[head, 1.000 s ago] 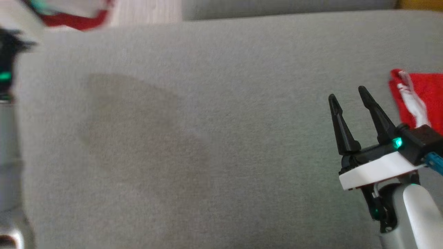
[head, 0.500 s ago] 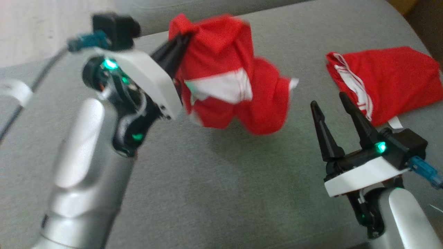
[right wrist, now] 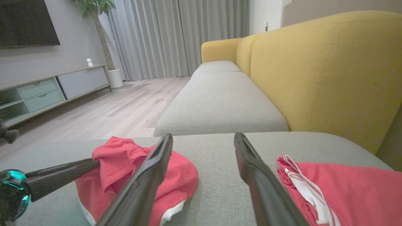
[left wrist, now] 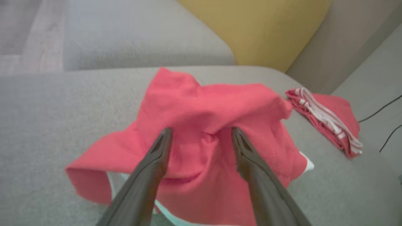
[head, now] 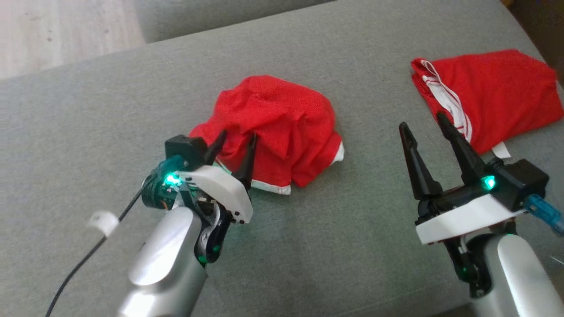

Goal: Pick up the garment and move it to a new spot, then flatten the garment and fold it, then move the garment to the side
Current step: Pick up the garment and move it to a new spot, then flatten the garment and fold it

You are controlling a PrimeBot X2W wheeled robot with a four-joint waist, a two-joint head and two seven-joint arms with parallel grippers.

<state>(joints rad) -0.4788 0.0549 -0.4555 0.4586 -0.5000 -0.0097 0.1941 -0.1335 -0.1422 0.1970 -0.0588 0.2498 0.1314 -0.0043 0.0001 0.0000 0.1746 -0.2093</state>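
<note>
Because the garment (head: 273, 114) lies as a crumpled red heap in the middle of the grey sofa cushion (head: 110, 110), with its layers bunched on top of each other and its white trim (head: 275, 188) tucked along the near edge, the main risk in flattening it is judged to be a pinch that takes 2 or more layers together. Pulling would then drag the whole heap instead of spreading it. A 2nd risk is snagging. The left gripper (head: 238, 135) stands with its 2 fingers spread apart and its tips at the heap's near-left side. In the left wrist view a soft fold bulges up between those fingers, so a retreat straight back could catch the mesh on a fingertip and shift the garment from its spot. Whether the tips actually touch the cloth is hard to tell from that soft, close picture, though nothing looks pinched. A 3rd hazard is the other red garment (head: 493, 92), lying folded at the cushion's far right just beyond the right gripper (head: 422, 121). It is the same colour and close to those fingers, so it could be taken or disturbed by mistake. The right gripper is wide open and holds nothing, hovering above bare cushion. As to position, the garment sits directly ahead of the left gripper, its near edge between and just past the fingertips. It lies well to the left of the right gripper, with bare cushion between the heap and the other red garment.
</note>
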